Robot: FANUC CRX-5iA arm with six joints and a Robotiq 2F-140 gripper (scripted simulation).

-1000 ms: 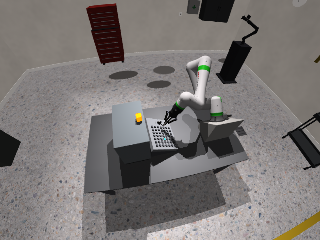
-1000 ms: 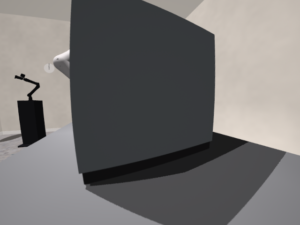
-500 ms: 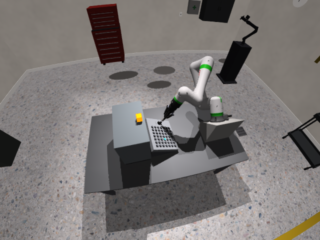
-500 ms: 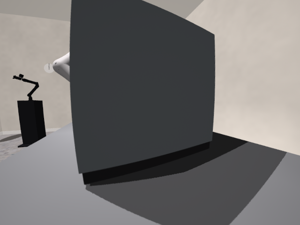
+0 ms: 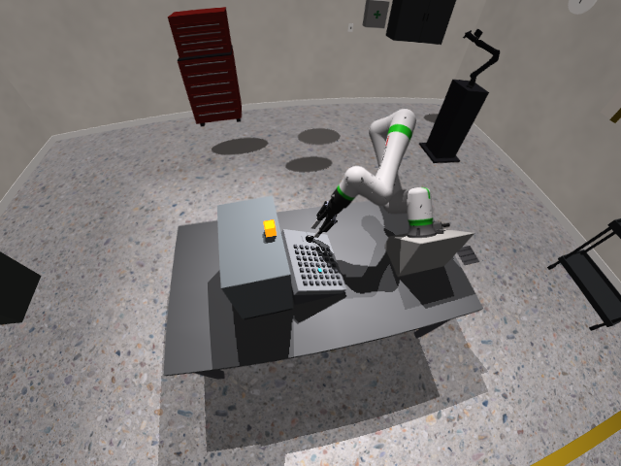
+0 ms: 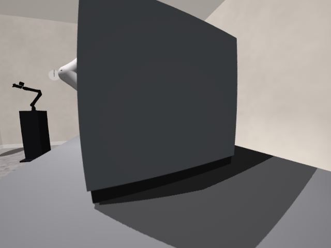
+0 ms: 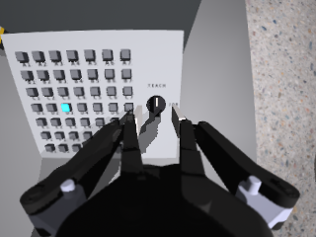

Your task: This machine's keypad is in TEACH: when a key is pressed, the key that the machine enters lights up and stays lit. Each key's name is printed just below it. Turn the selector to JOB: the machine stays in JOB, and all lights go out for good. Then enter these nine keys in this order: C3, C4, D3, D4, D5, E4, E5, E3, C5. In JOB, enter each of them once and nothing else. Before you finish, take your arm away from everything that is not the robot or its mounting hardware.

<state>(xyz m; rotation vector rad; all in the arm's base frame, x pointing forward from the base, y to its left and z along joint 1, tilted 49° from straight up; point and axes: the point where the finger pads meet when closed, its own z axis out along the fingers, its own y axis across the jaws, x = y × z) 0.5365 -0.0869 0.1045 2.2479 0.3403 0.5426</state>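
Note:
The grey keypad panel (image 7: 96, 96) fills the upper left of the wrist view, with several rows of dark keys. One key (image 7: 65, 108) is lit cyan in the panel's left half; it also shows in the top view (image 5: 319, 270). The black selector knob (image 7: 155, 104) sits right of the keys, and its white mark points up at TEACH. My gripper (image 7: 157, 113) is partly open and empty. It hovers just short of the knob, with one fingertip on each side below it. In the top view the gripper (image 5: 320, 228) is above the knob (image 5: 309, 237) at the keypad's (image 5: 314, 265) far end.
A grey box (image 5: 250, 246) with an orange block (image 5: 270, 228) on it stands left of the keypad. The arm's base (image 5: 421, 220) is on a pedestal to the right. In the exterior view a dark panel (image 6: 158, 98) blocks the view.

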